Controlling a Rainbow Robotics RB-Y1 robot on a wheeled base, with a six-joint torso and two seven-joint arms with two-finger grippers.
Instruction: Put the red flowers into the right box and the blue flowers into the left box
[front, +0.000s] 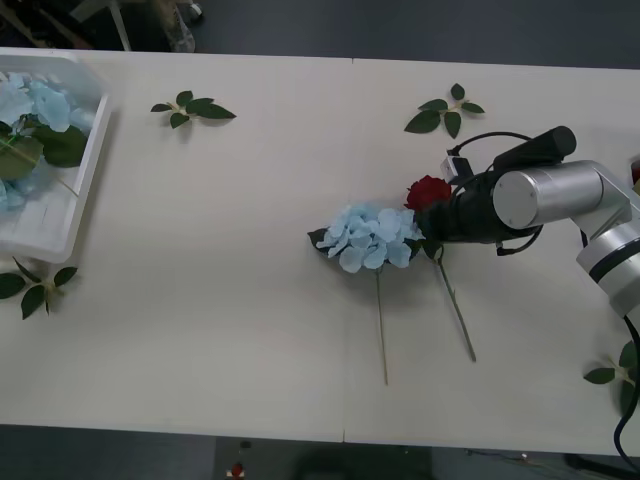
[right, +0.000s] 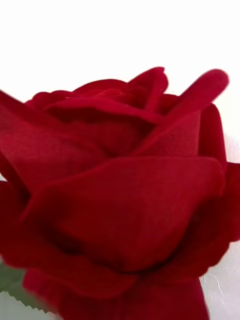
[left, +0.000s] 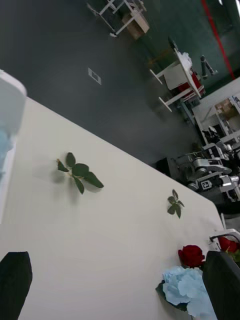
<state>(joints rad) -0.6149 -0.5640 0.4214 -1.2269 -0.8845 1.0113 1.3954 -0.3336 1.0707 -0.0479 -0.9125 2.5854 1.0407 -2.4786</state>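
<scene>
A red flower (front: 428, 190) lies at the table's middle right, its stem running toward the near edge; its head looms close in the right wrist view (right: 120, 200). My right gripper (front: 428, 222) is at the rose just below the head. A blue flower (front: 368, 238) lies touching the rose on its left, also seen from the left wrist (left: 187, 287). The left box (front: 85, 190) at the far left holds blue flowers (front: 40, 105). My left gripper (left: 119, 265) hangs open and empty, well left of both flowers. A white rim, perhaps the right box (left: 223, 234), shows something red inside.
Loose green leaf sprigs lie on the table: one at the back left (front: 192, 108), one at the back right (front: 443, 112), one in front of the left box (front: 35, 285), one by the right edge (front: 612, 374). Bare tabletop stretches between the left box and the flowers.
</scene>
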